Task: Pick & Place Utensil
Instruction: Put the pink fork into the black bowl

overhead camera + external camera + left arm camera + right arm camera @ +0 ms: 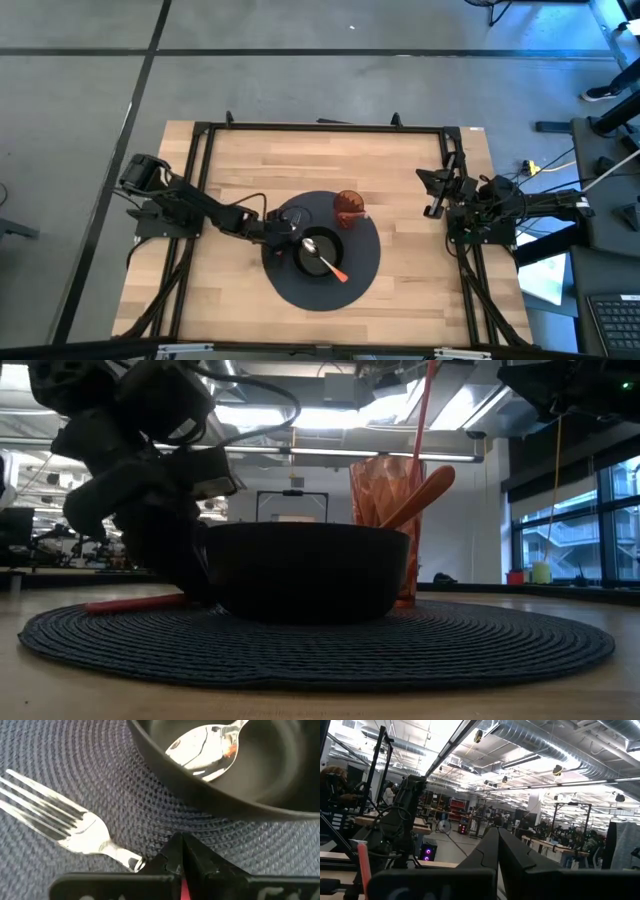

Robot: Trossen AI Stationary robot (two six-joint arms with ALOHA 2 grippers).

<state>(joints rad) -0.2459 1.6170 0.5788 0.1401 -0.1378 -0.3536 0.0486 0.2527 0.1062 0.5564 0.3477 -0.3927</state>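
fork [75,832]: silver tines, red handle, on mat [60,775]

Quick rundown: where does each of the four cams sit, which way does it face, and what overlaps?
High: overhead, straight down on table; both arms, left gripper at bowl, right gripper parked at the table's right edge.
Low: tabletop height, level across placemat into the room; left arm beside the bowl.
Left wrist: close over the placemat; own shut fingers on fork.
Right wrist: faces the room; own shut fingers.
Shared: the spoon in the bowl appears in high and left wrist.
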